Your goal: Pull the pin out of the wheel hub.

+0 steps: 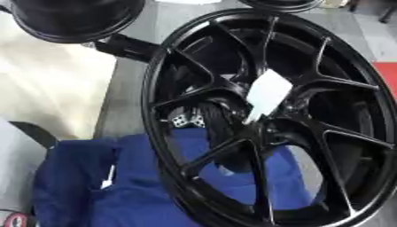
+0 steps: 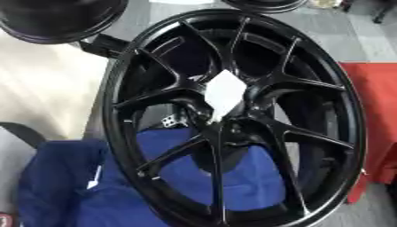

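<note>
A large black alloy wheel (image 2: 232,115) stands tilted in front of me and fills most of both views. A white flat tag (image 1: 267,94) lies over its hub (image 2: 232,122). I cannot make out a pin there. A black bar (image 1: 128,46) comes in from the upper left and passes behind the rim. Something dark with silver parts shows only in pieces between the left spokes, just left of the hub. Both my hands are out of sight.
A blue cloth (image 1: 85,186) lies under the wheel's lower part and to its left. A second black wheel (image 1: 74,20) sits at the top left and another rim (image 2: 263,4) at the top edge. A red surface (image 2: 380,115) lies to the right.
</note>
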Motion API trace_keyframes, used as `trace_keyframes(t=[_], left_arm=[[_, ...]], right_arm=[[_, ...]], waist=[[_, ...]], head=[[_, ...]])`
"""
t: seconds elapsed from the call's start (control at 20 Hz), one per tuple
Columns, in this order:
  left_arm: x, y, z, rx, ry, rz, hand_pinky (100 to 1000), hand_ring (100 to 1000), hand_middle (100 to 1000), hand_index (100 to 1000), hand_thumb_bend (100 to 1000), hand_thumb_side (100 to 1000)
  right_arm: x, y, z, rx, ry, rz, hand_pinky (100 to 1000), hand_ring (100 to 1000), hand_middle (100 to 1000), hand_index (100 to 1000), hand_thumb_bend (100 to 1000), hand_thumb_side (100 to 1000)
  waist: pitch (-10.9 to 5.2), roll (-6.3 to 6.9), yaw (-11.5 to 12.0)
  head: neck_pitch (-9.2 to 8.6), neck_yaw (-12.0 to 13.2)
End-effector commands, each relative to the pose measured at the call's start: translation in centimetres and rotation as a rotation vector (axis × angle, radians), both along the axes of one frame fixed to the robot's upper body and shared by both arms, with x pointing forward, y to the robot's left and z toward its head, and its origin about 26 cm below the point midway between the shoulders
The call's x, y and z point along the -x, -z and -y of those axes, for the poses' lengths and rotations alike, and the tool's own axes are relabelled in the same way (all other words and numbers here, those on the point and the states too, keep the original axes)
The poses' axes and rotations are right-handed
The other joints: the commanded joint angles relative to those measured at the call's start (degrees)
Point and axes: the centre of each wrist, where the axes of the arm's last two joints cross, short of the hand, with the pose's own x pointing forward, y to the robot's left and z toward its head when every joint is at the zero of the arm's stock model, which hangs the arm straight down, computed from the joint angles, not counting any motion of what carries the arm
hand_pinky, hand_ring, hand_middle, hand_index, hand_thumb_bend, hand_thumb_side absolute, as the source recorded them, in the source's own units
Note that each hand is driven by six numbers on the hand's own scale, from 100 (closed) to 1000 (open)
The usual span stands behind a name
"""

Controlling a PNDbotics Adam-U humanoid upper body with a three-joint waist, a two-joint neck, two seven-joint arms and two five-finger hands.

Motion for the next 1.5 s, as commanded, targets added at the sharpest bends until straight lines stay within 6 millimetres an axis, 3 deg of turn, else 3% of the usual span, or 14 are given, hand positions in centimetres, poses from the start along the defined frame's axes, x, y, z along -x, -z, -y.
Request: trace_keyframes(t=[0.05,0.2,0.3,0.4,0.5,0.55,0.65,0.75,1.1,1.35,1.4,1.5], left_arm=[[0.4,-0.8,-0.2,-0.017,-0.008,0.027,745,712,638,733,409,480],[0.4,-0.8,-0.2,-0.016,-0.009,0.025,744,712,639,734,409,482],[0.4,-0.8,-0.2,-0.017,-0.008,0.023,744,712,639,734,409,482],[0.4,-0.8,-0.2,-0.018,-0.007,0.023,744,712,639,734,410,482],[0.4,-0.8,-0.2,-0.018,-0.006,0.023,744,712,639,734,410,482],[0.4,-0.8,-0.2,-0.018,-0.006,0.024,743,712,639,734,410,482],[0.4,-0.8,-0.2,-0.018,-0.006,0.026,743,712,639,734,409,481],[0.4,-0.9,-0.2,-0.019,-0.005,0.027,743,712,639,733,409,480],[0.3,-1.0,0.0,-0.024,0.003,0.029,741,711,638,732,410,478],[0.2,-1.1,0.1,-0.029,0.008,0.033,740,711,638,732,411,477],[0.2,-1.1,0.1,-0.031,0.009,0.034,740,711,638,732,412,477],[0.2,-1.2,0.1,-0.033,0.010,0.035,740,711,638,732,412,476]], right_arm=[[0.7,-1.1,1.1,0.012,0.042,0.007,781,786,828,882,261,318],[0.8,-0.8,1.5,0.002,0.058,0.010,786,802,862,898,300,346],[0.9,-0.8,1.5,0.001,0.052,0.025,784,801,862,902,305,324],[1.0,-0.8,1.5,0.006,0.055,0.040,782,799,861,899,326,245],[1.0,-1.1,1.2,0.010,0.058,0.066,771,779,840,881,291,246],[1.0,-1.4,1.0,0.014,0.057,0.093,765,766,818,858,250,287],[1.1,-1.9,0.2,0.022,0.046,0.155,766,749,789,842,140,456],[1.2,-2.5,-1.1,0.011,-0.009,0.224,758,709,749,805,100,623],[2.4,-4.9,-7.9,-0.018,-0.309,0.448,749,638,678,742,100,815],[4.0,-6.1,-12.8,-0.063,-0.567,0.512,735,607,645,714,100,832],[4.2,-6.2,-13.6,-0.075,-0.604,0.517,726,599,636,708,100,792],[4.6,-6.4,-14.9,-0.101,-0.666,0.524,717,592,631,706,100,836]], waist=[[-1.89,0.09,-0.2],[-1.99,0.07,-0.3],[-2.05,0.07,-0.4],[-2.12,0.10,-0.5],[-2.19,0.14,-0.5],[-2.23,0.15,-0.5],[-2.26,0.18,-0.4],[-2.29,0.20,-0.3],[-2.26,0.26,0.1],[-2.26,0.34,0.5],[-2.25,0.35,0.6],[-2.23,0.37,0.7]], head=[[-0.65,0.1],[-0.59,0.2],[-0.60,0.3],[-0.60,0.3],[-0.64,0.3],[-0.67,0.3],[-0.73,0.2],[-0.76,0.2],[-0.95,-0.3],[-1.13,-0.7],[-1.14,-0.8],[-1.10,-0.9]])
